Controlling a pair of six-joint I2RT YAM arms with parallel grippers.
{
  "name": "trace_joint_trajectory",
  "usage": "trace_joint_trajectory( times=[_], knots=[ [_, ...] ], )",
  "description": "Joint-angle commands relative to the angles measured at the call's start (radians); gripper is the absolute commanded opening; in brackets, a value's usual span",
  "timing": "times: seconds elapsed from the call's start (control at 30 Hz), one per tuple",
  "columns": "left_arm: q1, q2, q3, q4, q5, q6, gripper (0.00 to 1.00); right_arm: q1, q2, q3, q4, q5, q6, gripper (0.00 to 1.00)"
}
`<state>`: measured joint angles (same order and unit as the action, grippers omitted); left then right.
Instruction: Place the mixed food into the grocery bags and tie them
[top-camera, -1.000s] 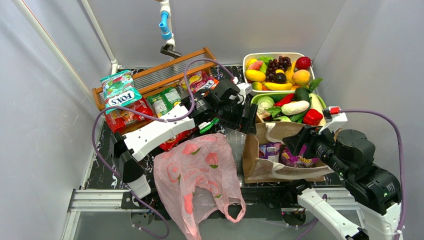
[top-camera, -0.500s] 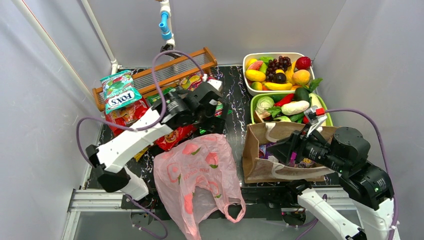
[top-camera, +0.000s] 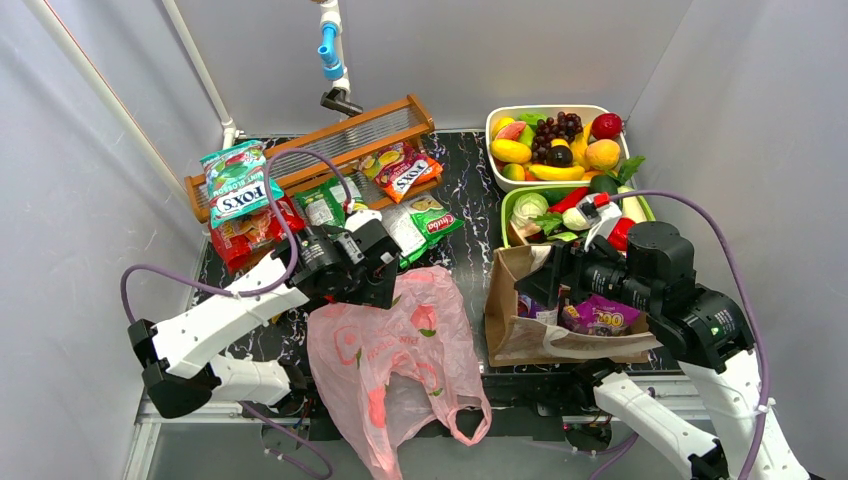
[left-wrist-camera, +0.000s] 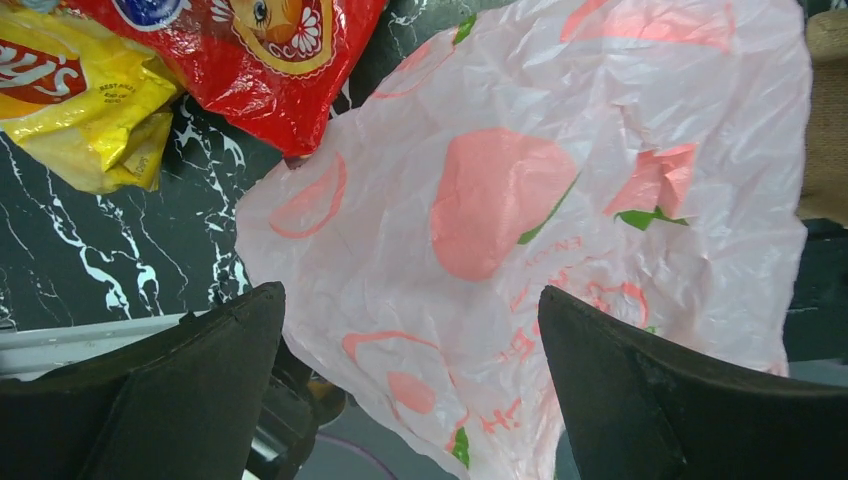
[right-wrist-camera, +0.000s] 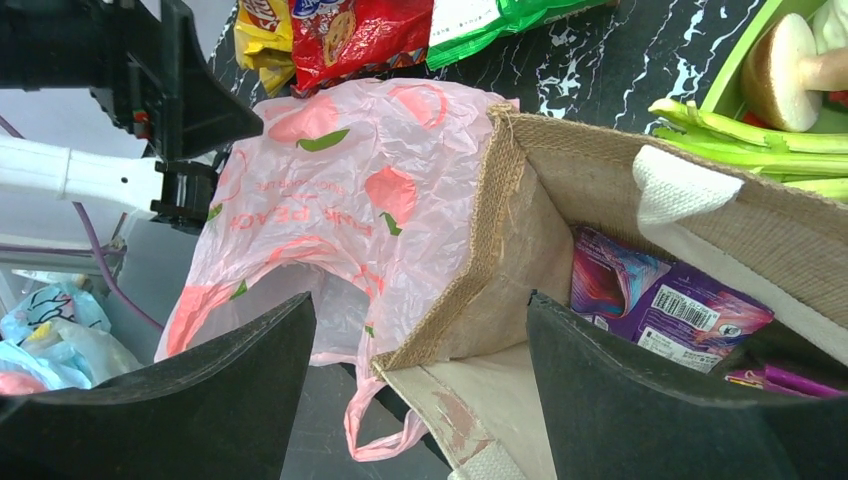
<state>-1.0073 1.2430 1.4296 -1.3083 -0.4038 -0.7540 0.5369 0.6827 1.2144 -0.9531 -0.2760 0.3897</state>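
The pink grocery bag (top-camera: 400, 350) with red fruit prints lies flat at the near middle of the table. My left gripper (top-camera: 378, 288) hovers open just over its far edge; in the left wrist view that gripper (left-wrist-camera: 408, 300) spans the crinkled plastic (left-wrist-camera: 520, 200) and holds nothing. The brown tote (top-camera: 515, 335) stands to the right with purple snack packets (top-camera: 600, 315) inside. My right gripper (top-camera: 532, 285) is open above the tote's left wall (right-wrist-camera: 500, 230), empty, with a purple packet (right-wrist-camera: 650, 290) beside its right finger. More food packets (top-camera: 240, 190) lie at the back left.
A wooden slatted rack (top-camera: 330, 140) stands at the back. A white tray (top-camera: 492, 130) of toy fruit and a green tray (top-camera: 507, 205) of toy vegetables sit at the back right. Red (left-wrist-camera: 270, 60) and yellow (left-wrist-camera: 90, 110) packets lie just beyond the pink bag. Grey walls enclose both sides.
My left arm has drawn back from near the tote to the pink bag's far edge. My right gripper has shifted left over the tote, its jaws wider; a purple packet lies in the tote.
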Motion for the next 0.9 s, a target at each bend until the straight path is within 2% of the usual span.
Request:
trace_joint_trajectory(
  times=[0.0,0.23,0.33,0.4,0.47,0.57,0.6,0.73,0.87],
  knots=[
    [-0.002,-0.028,-0.072,0.087,-0.001,0.001,0.98,0.004,0.004,0.03,0.034,0.005,-0.041,0.85],
    [-0.002,0.083,-0.139,0.184,0.002,0.05,0.98,0.004,-0.022,0.017,0.004,0.059,-0.051,0.87],
    [-0.003,0.087,-0.2,0.254,0.003,0.071,0.85,0.003,-0.037,0.008,-0.007,0.07,-0.051,0.87],
    [-0.002,0.089,-0.219,0.288,0.019,0.092,0.69,0.005,-0.043,0.0,-0.012,0.075,-0.052,0.87],
    [-0.002,0.101,-0.213,0.29,0.027,0.097,0.42,0.003,-0.047,-0.003,-0.02,0.079,-0.056,0.87],
    [-0.002,0.127,-0.18,0.279,0.028,0.104,0.07,0.005,-0.05,-0.003,-0.04,0.103,-0.068,0.87],
    [-0.002,0.128,-0.167,0.279,0.027,0.107,0.0,0.003,-0.052,-0.007,-0.042,0.126,-0.07,0.87],
    [-0.002,0.115,-0.066,0.248,0.022,0.126,0.0,0.005,-0.049,-0.023,-0.046,0.159,-0.075,0.86],
    [-0.003,0.123,0.147,0.158,0.008,0.159,0.0,0.005,-0.026,-0.032,-0.042,0.123,-0.067,0.83]
  ],
)
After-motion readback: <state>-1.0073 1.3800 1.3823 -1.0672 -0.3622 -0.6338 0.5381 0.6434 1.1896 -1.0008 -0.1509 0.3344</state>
